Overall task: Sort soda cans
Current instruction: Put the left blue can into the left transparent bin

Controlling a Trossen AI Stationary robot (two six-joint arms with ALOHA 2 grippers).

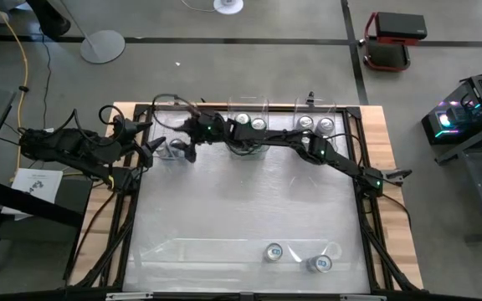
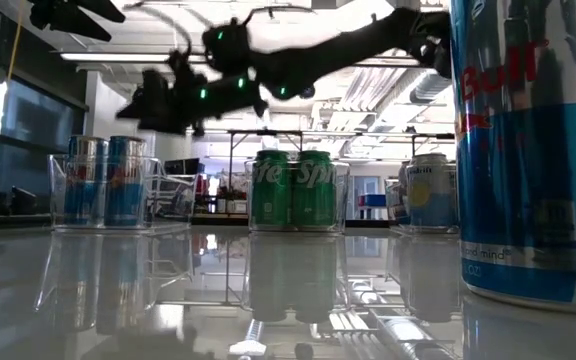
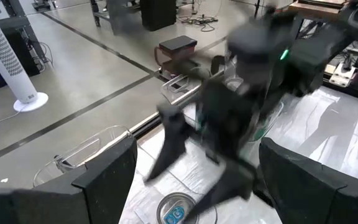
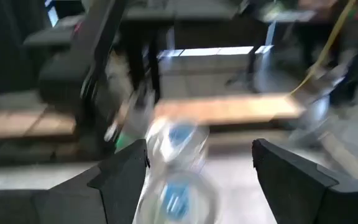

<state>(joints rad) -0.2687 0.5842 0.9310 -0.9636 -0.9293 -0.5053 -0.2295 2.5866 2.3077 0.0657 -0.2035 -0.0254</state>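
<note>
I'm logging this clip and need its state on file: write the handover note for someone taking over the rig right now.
Right gripper: open, empty, over the left bin at the far edge, above the two blue-and-silver cans inside it.
Left gripper: open, empty, waiting just beside that bin.
Done: four green cans in the middle bin; pale cans in the right bin.
Left: two cans still loose at the near edge, one upright and another beside it. Their colours are not clear from above; the one closest to the low camera is blue and silver.
</note>
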